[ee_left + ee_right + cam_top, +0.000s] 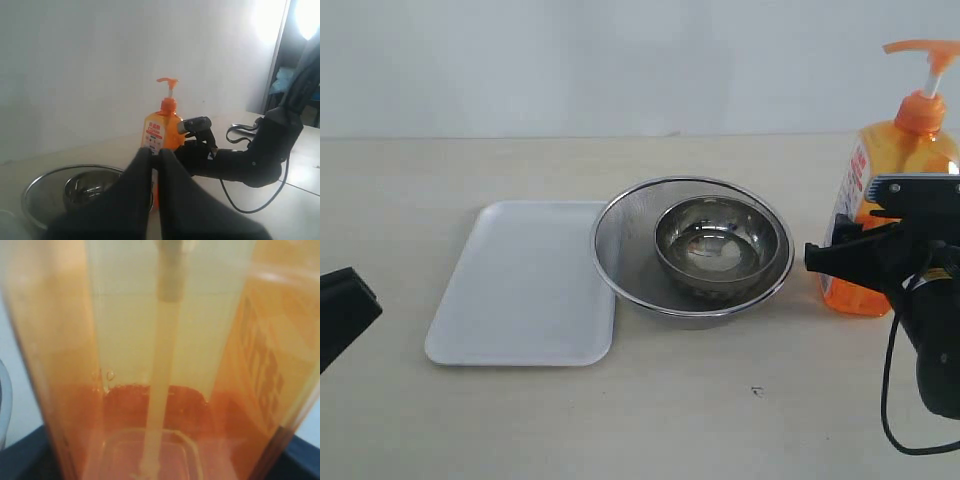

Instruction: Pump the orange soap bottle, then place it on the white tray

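Note:
The orange soap bottle (898,150) stands upright at the table's right edge, pump head raised on its white stem. My right gripper (847,232) has one black finger in front of the bottle's lower body and one behind, shut on it. The translucent bottle (165,365) fills the right wrist view, with dark jaws at both lower corners. The white tray (520,285) lies flat at left centre. My left gripper (360,295) hovers at the far left, fingers (142,165) nearly together and holding nothing. The left wrist view looks past it toward the bottle (162,127).
A round metal mesh bowl (620,262) holding a smaller steel bowl (717,240) sits between the tray and the bottle, touching the tray's right rim. The right arm's black cable (888,400) loops down near the front right.

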`<state>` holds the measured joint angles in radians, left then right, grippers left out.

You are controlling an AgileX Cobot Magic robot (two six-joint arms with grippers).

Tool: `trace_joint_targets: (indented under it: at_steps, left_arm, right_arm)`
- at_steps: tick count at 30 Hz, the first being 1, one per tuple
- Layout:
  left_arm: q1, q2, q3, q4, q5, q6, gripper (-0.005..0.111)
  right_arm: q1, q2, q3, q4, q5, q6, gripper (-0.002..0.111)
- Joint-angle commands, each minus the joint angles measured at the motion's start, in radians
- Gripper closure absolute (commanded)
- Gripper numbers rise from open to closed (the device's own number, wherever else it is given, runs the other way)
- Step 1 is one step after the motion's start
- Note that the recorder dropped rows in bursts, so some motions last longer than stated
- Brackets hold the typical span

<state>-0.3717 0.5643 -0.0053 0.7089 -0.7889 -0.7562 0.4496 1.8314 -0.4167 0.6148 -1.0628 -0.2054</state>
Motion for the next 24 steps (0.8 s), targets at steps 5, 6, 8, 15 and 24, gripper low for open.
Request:
trace_joint_targets:
  at_steps: [5, 6, 8, 15, 24]
  left_arm:
    - [0.002, -0.005, 0.005, -0.077, 0.039, 0.04, 0.102]
    - [0.002, -0.005, 0.005, -0.125, 0.07, 0.063, 0.102]
    - [0.002, -0.005, 0.005, -0.255, 0.155, 0.155, 0.102]
    - [0.002, -0.005, 0.005, -0.436, 0.244, 0.263, 0.102]
    - [0.002, -0.005, 0.005, -0.471, 0.292, 0.304, 0.102]
  right_arm:
    - [-0.002, 0.019, 0.007, -0.001, 0.091, -0.021, 0.058]
    - [-0.002, 0.019, 0.007, -0.001, 0.091, -0.022, 0.068]
    - [-0.002, 0.019, 0.007, -0.001, 0.091, -0.032, 0.08]
    - [-0.002, 0.019, 0.007, 0.003, 0.097, -0.035, 0.103]
    - [-0.002, 0.019, 0.007, 0.003, 0.069, -0.035, 0.105]
